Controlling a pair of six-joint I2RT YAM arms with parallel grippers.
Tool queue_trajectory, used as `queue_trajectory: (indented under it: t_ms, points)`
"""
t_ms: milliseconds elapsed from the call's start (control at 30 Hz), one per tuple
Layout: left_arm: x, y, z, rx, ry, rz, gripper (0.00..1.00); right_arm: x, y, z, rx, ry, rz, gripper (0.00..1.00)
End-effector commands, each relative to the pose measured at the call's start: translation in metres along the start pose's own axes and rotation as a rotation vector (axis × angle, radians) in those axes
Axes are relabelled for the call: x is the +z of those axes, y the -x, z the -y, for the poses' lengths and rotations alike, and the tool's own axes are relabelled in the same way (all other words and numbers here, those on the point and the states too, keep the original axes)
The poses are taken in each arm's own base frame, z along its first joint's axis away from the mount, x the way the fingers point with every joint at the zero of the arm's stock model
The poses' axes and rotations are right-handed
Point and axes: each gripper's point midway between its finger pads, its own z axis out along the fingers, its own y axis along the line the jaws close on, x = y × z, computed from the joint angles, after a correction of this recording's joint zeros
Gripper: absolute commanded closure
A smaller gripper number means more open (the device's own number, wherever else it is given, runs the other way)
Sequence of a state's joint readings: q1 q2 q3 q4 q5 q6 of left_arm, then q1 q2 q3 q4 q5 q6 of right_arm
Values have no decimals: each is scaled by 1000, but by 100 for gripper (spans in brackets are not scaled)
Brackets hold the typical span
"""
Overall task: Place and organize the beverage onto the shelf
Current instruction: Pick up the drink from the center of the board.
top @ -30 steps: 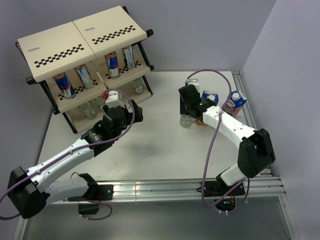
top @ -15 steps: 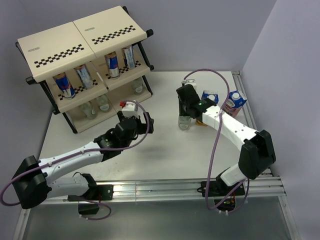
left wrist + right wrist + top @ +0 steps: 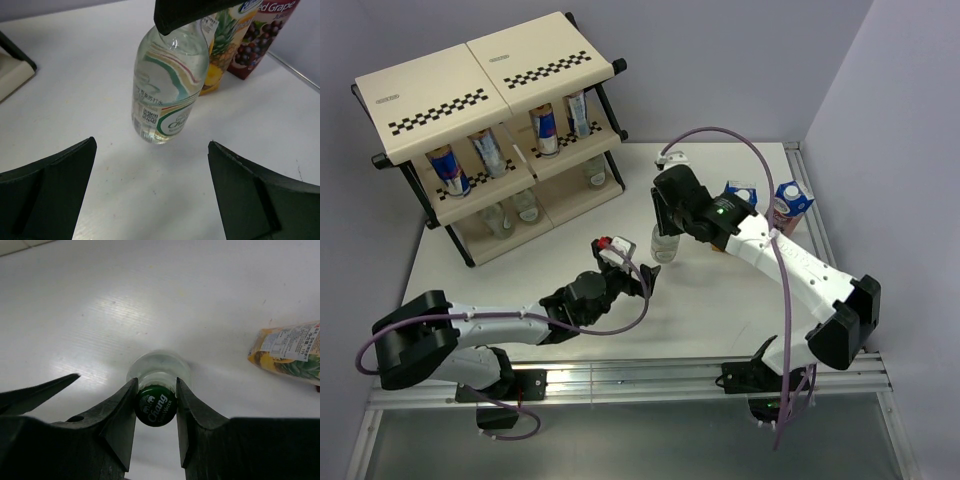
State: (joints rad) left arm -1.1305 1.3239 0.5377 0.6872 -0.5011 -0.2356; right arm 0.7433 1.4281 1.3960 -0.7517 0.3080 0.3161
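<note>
My right gripper (image 3: pixel 665 226) (image 3: pixel 155 386) is shut on the green-capped neck of a clear bottle (image 3: pixel 665 245) (image 3: pixel 167 95) (image 3: pixel 158 361), which it holds from above at mid-table. The bottle leans slightly; I cannot tell whether its base touches the table. My left gripper (image 3: pixel 640 276) (image 3: pixel 151 150) is wide open and empty, well above the table. It points at the bottle from the near-left, a short way off. The shelf (image 3: pixel 490 80) stands at the far left. Several cans (image 3: pixel 448 170) are on its middle tier and three clear bottles (image 3: pixel 527 205) on its lowest.
A pineapple carton (image 3: pixel 738 192) (image 3: pixel 216 75) (image 3: pixel 292 352) and a grape carton (image 3: pixel 788 205) (image 3: pixel 260 40) stand side by side at the far right, just behind my right arm. A metal rail (image 3: pixel 650 378) runs along the near table edge.
The right gripper closed on the bottle and carried it left toward mid-table. The left arm pulled back from the shelf and swung right and nearer, toward the bottle.
</note>
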Motion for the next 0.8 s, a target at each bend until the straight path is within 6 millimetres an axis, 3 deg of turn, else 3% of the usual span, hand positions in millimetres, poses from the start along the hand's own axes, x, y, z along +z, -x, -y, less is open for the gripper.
queue_trajectory:
  t_ms: [0,200,300,533,767]
  points:
    - [1,43,22,-17,-114,190,0,-53,53,-10,37,88,185,99]
    - [10,38,22,16,-96,202,1,-83,61,-28,9,160,216,100]
    - [17,38,20,23,-69,197,1,-88,60,-36,-11,171,216,100]
    - [23,40,19,21,-46,220,8,-89,60,-52,-52,177,203,100]
    - [26,39,19,-3,-38,223,9,-85,57,-65,-86,178,185,100]
